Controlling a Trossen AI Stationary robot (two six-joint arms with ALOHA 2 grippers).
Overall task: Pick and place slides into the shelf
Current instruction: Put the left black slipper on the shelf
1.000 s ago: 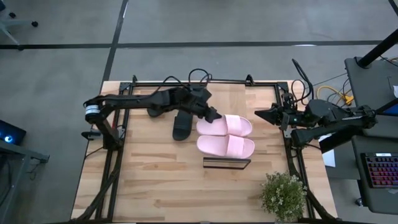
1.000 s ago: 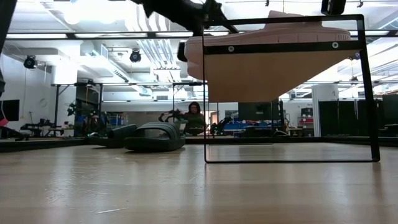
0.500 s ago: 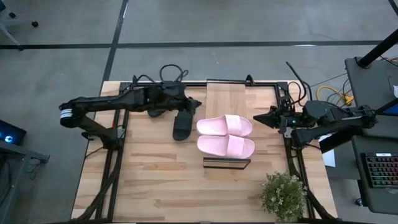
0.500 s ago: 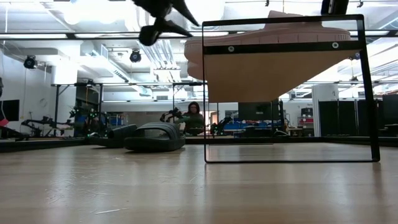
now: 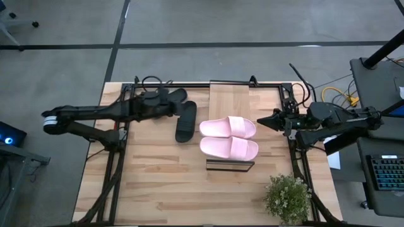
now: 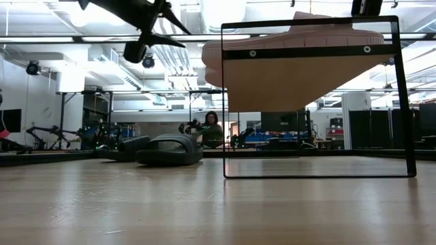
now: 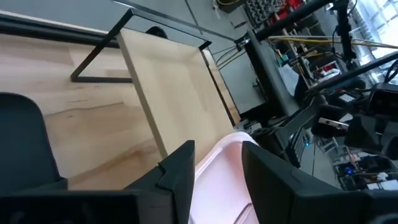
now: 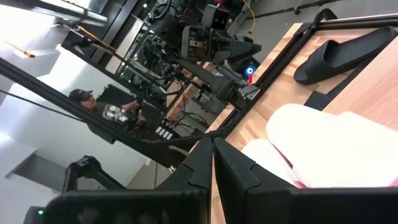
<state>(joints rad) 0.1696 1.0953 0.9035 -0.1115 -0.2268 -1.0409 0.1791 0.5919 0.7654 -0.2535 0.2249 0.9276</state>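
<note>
Two pale pink slides (image 5: 228,127) (image 5: 230,148) lie side by side, soles down, on the near half of the shelf (image 5: 230,98); the low view shows them from the side (image 6: 300,37) on the plank. One black slide (image 5: 185,123) rests on the table left of the shelf. The other (image 5: 172,94) is partly hidden under my left arm. My left gripper (image 5: 177,106) (image 7: 219,149) hangs open in the air above the black slides, pointing toward the pink ones. My right gripper (image 5: 259,119) (image 8: 210,143) is shut and hovers just right of the shelf.
A potted plant (image 5: 288,197) stands at the table's near right corner. Black frame rails and cables (image 5: 189,82) run along the far edge. The shelf's thin black frame (image 6: 402,102) stands on the table. A person (image 6: 212,128) sits in the room behind.
My left gripper has drawn back from the far pink slide toward the table's left edge, and now hangs over the black slides. Both pink slides stay where they were on the shelf.
</note>
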